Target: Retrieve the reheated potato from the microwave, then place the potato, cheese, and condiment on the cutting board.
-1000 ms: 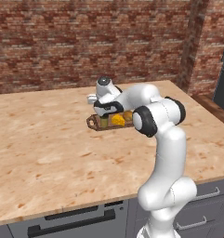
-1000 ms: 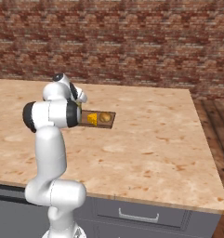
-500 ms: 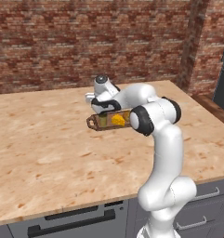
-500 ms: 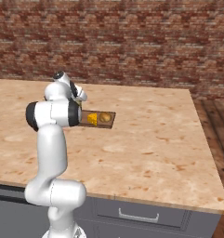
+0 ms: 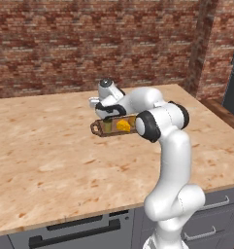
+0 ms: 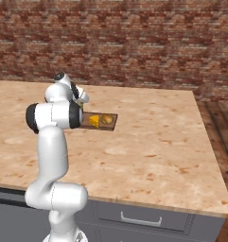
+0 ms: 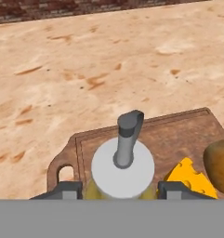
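Much of the working area is being blocked by the arm. In the left base view the white forearm and elbow are covering the right end of the cutting board [image 5: 108, 127], leaving its loop handle and the cheese [image 5: 123, 126] showing. In the right base view the upper arm is hiding the board's left end, while the cheese [image 6: 94, 121] and the potato [image 6: 106, 119] are sitting side by side on the exposed part of the cutting board [image 6: 112, 124]. In the hand view the potato [image 7: 219, 163] is being cut off by the right edge and the cheese [image 7: 190, 176] by the grey band; the body of the condiment [image 7: 123, 166] is lying mostly under its own pale cap and grey nozzle, so only olive slivers are showing. The microwave is not being seen from these angles.

The jaws [image 7: 123, 189] are standing on either side of the condiment bottle, widely parted and gripping its body, with one fingertip [image 7: 69, 189] at each flank. The bottle is standing upright over the handle end of the cutting board [image 7: 178, 130], just beside the cheese; whether its base is touching the board cannot be told.

The board is lying well inside the tabletop [image 6: 153, 137], away from every edge, with bare wood stretching around it on all sides and the brick wall [image 5: 89, 44] running behind.
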Controlling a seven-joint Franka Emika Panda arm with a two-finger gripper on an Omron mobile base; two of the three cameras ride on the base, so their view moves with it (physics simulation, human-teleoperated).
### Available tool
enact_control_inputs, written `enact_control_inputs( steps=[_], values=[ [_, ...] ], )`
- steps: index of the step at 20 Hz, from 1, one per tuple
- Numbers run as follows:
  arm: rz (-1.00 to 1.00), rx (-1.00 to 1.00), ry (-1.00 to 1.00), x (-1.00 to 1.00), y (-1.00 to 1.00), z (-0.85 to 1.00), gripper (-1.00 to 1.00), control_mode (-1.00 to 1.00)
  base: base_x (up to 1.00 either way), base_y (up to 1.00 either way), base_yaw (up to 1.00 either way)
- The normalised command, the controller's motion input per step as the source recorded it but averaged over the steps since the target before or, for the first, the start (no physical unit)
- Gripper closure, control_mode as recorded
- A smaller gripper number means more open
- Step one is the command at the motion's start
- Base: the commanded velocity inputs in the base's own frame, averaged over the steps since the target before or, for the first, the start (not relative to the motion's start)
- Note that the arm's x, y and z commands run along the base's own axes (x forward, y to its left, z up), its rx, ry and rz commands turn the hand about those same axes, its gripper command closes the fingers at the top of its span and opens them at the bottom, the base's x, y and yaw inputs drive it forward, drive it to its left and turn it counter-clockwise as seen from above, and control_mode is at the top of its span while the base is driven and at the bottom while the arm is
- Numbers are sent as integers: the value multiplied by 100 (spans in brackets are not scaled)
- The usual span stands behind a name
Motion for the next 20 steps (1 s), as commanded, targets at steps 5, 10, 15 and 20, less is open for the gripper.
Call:
enact_control_inputs(
  steps=[5, 10, 15, 20],
  values=[
    [0, 0, -2, -13, -7, -15, -100, -100, 0, 0, 0],
    [0, 0, -3, -8, -2, -2, -100, -100, 0, 0, 0],
    [0, 0, -4, -5, 0, 2, -100, -100, 0, 0, 0],
    [0, 0, 0, -5, 0, 6, -100, -100, 0, 0, 0]
  ],
)
